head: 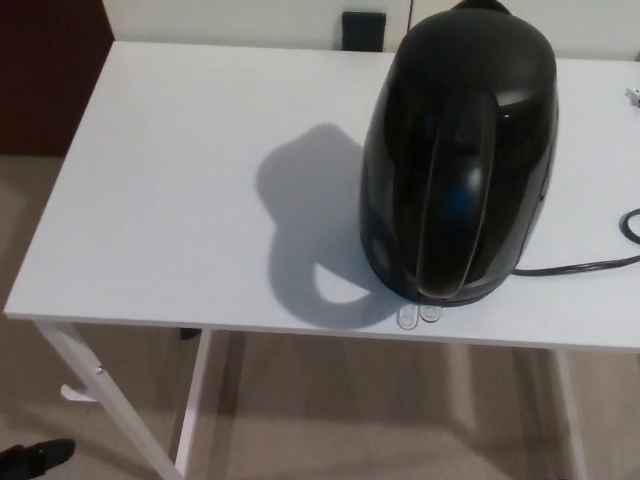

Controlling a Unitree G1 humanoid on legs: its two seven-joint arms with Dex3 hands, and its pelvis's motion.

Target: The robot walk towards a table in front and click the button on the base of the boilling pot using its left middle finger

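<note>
The black electric kettle (pixel 458 160) stands upright on the white table (pixel 170 200), right of centre and close to the near edge, long axis vertical, handle (pixel 455 200) facing the camera. Two small clear tabs (pixel 418 314), judged to be the base buttons, protrude at the kettle's foot towards the near edge. A power cord (pixel 580 266) trails right of the kettle. Only the tip of the left hand is in view, so finger state goes unreported. Recommended: close in squarely, bring the left hand low along the edge, and press downward lightly to avoid shoving the kettle.
</note>
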